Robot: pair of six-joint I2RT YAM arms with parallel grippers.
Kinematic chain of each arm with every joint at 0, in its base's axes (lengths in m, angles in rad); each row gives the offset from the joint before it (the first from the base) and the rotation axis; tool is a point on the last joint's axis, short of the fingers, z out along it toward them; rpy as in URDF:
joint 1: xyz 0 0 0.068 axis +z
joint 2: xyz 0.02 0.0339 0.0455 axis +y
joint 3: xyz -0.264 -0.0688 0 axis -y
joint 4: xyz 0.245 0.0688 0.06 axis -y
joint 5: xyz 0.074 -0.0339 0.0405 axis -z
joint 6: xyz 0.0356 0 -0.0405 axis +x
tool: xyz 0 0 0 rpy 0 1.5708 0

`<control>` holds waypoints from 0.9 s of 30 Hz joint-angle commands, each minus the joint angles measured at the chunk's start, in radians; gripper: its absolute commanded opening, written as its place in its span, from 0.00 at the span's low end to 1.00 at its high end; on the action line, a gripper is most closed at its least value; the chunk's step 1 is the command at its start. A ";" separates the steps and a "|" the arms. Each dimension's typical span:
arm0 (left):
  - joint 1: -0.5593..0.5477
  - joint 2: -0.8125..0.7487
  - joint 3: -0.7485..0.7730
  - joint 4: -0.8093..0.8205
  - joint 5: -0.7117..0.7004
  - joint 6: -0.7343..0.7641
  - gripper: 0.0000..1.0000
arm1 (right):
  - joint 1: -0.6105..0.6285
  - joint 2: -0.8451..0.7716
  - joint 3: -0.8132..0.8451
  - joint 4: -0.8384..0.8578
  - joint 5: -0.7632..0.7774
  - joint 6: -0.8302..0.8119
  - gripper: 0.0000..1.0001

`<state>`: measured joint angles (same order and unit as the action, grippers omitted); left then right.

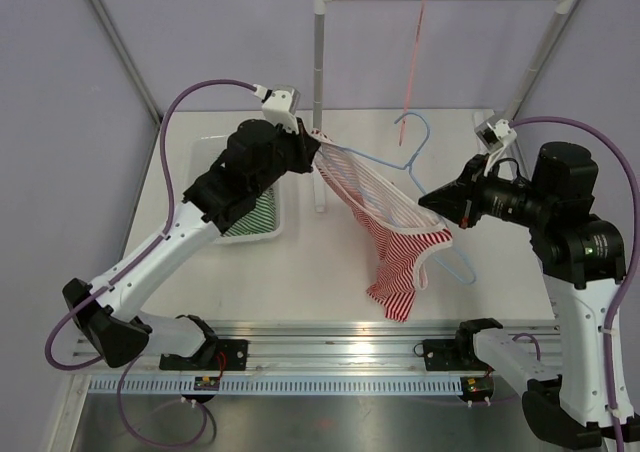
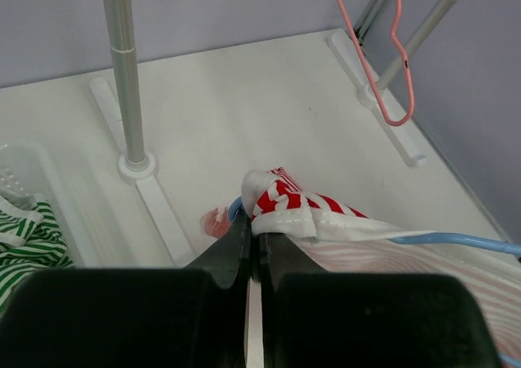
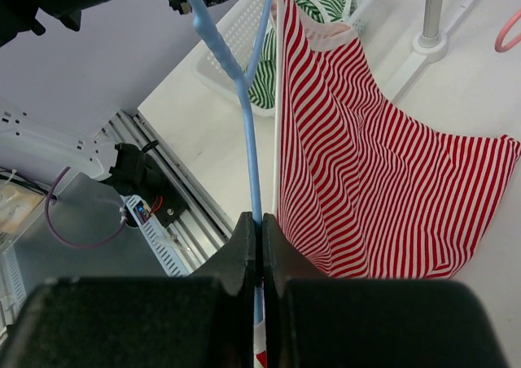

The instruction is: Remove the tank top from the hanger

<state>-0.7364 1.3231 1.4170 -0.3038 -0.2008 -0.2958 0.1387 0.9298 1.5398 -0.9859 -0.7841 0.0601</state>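
Note:
A red-and-white striped tank top [image 1: 385, 227] hangs in the air between the two arms, draped over a blue hanger [image 1: 415, 147]. My left gripper [image 1: 312, 147] is shut on the top's white-edged strap, which bunches at the fingertips [image 2: 259, 225] in the left wrist view, where the tank top [image 2: 293, 205] covers the end of the blue hanger [image 2: 456, 240]. My right gripper [image 1: 432, 200] is shut on the hanger's wire; in the right wrist view the hanger [image 3: 244, 99] runs up from the closed jaws [image 3: 260, 221], with the tank top [image 3: 366, 156] spread beside it.
A white basket [image 1: 205, 152] at the back left holds a green striped garment [image 1: 255, 217]. A clothes rack [image 1: 320, 102] stands behind the top, with a pink hanger [image 1: 413, 62] on its rail. A metal rail [image 1: 330, 337] runs along the table's near edge.

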 commanded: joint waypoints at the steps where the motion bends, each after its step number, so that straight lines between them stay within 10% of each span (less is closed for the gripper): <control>1: 0.110 -0.013 0.014 -0.041 -0.031 -0.080 0.00 | 0.006 -0.048 0.019 0.015 -0.090 -0.017 0.00; 10: 0.166 0.019 0.002 0.029 0.349 -0.063 0.09 | 0.006 -0.037 -0.035 0.151 -0.095 0.098 0.00; 17: 0.166 0.048 -0.003 0.008 0.327 -0.068 0.00 | 0.007 -0.078 -0.087 0.254 -0.084 0.109 0.00; 23: 0.164 0.051 -0.116 0.136 0.510 -0.161 0.00 | 0.006 -0.239 -0.390 0.824 0.097 0.352 0.00; 27: 0.151 0.050 -0.200 0.291 0.696 -0.203 0.00 | 0.006 -0.273 -0.653 1.545 0.183 0.611 0.00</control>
<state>-0.5766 1.3724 1.2484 -0.1951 0.3008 -0.4507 0.1398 0.6579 1.0050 -0.1280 -0.7116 0.4339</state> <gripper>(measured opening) 0.017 0.020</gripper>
